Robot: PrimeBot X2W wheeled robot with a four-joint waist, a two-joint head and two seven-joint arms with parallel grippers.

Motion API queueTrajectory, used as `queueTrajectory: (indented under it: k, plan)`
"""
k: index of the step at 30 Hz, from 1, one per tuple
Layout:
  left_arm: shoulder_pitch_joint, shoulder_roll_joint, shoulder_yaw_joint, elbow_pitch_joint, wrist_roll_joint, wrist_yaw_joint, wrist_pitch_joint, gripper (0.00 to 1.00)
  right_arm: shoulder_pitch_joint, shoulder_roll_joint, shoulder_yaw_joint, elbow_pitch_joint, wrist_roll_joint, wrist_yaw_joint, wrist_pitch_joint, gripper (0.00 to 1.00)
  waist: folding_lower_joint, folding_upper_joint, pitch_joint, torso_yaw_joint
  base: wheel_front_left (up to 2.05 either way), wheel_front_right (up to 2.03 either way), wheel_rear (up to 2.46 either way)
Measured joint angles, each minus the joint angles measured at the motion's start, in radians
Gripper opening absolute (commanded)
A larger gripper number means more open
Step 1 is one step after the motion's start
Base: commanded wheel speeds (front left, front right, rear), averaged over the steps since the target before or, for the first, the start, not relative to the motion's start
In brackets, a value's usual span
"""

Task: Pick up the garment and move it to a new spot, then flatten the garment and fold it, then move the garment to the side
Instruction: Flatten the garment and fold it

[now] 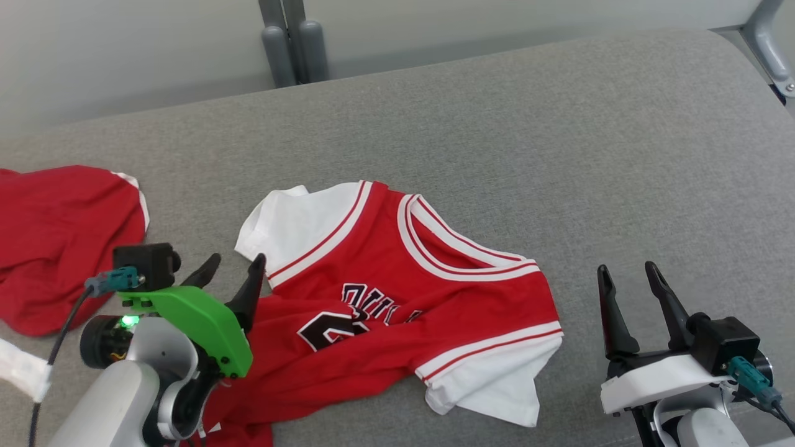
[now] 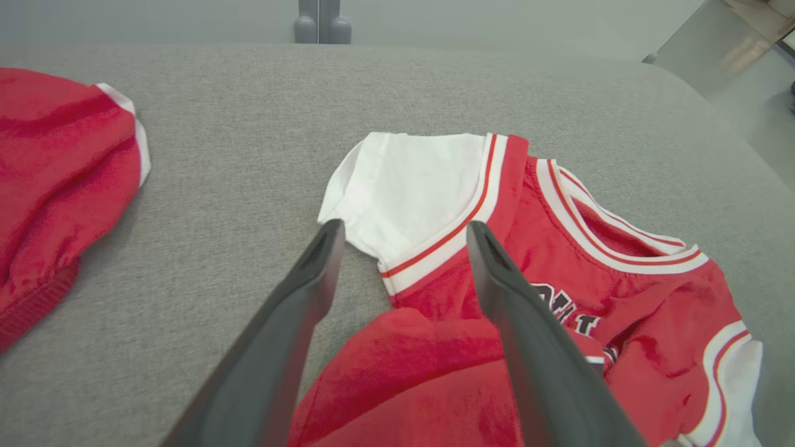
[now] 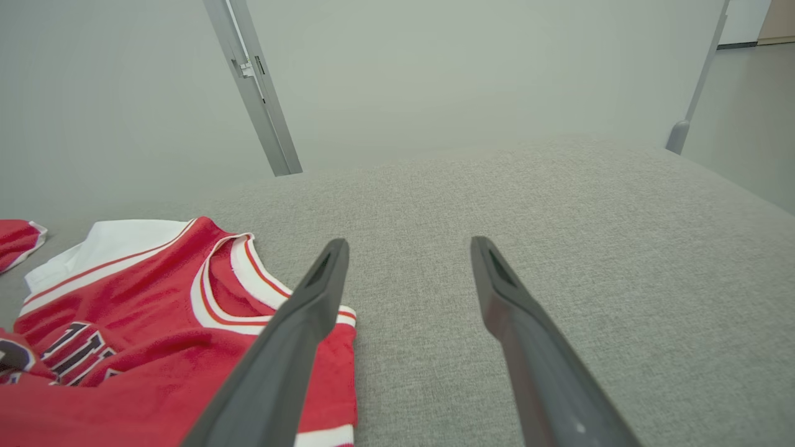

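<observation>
A red jersey with white sleeves and dark lettering, the garment [image 1: 397,298], lies crumpled on the grey padded surface [image 1: 559,155], its lower part bunched over the chest. My left gripper [image 1: 233,268] is open just left of it, beside the white left sleeve [image 2: 410,186], holding nothing. In the left wrist view that gripper [image 2: 404,230] frames the sleeve's edge. At the lower right my right gripper [image 1: 624,273] stands open, well clear of the garment's right sleeve. In the right wrist view, this gripper [image 3: 410,245] points over bare grey surface, with the garment [image 3: 155,323] to its left.
A second red piece of clothing [image 1: 56,242] lies heaped at the left edge. Grey frame posts [image 1: 292,43] stand behind the surface, and another [image 1: 770,43] at the far right corner. Bare grey surface stretches to the right and behind the garment.
</observation>
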Motion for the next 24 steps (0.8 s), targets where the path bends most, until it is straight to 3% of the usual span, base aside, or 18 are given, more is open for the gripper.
queueTrajectory:
  k: [4, 12, 13, 14, 17, 24]
  plan:
    - [-0.058, -0.055, -0.033, 0.109, -0.027, -0.059, 0.027, 1.0, -0.003, 0.001, -0.012, 0.003, 0.004, 0.0, 0.0, 1.0, 0.0, 0.0, 0.023, -0.041, 0.0, 0.0, 0.0]
    - [-0.116, -0.014, -0.1, 0.304, -0.023, -0.112, 0.167, 0.97, 0.002, 0.001, -0.016, 0.005, 0.009, 0.0, 0.0, 1.0, 0.0, 0.0, 0.062, -0.092, 0.0, 0.0, 0.0]
    - [-0.124, -0.017, -0.102, 0.314, -0.027, -0.122, 0.175, 0.56, 0.0, 0.001, -0.016, 0.005, 0.009, 0.0, 0.0, 1.0, 0.0, 0.0, 0.065, -0.096, 0.0, 0.0, 0.0]
    - [-0.131, -0.019, -0.105, 0.323, -0.033, -0.132, 0.179, 0.0, -0.002, 0.001, -0.015, 0.005, 0.009, 0.0, 0.0, 1.0, 0.0, 0.0, 0.066, -0.098, 0.0, 0.0, 0.0]
    - [-0.146, -0.03, -0.112, 0.35, -0.049, -0.168, 0.184, 0.0, -0.009, 0.001, -0.007, 0.005, 0.009, 0.0, 0.0, 1.0, 0.0, 0.0, 0.062, -0.102, 0.0, 0.0, 0.0]
    - [-0.187, -0.069, -0.101, 0.38, -0.007, -0.172, 0.048, 0.0, -0.009, 0.002, -0.005, 0.013, 0.004, 0.0, 0.0, 1.0, 0.0, 0.0, 0.03, -0.106, 0.0, 0.0, 0.0]
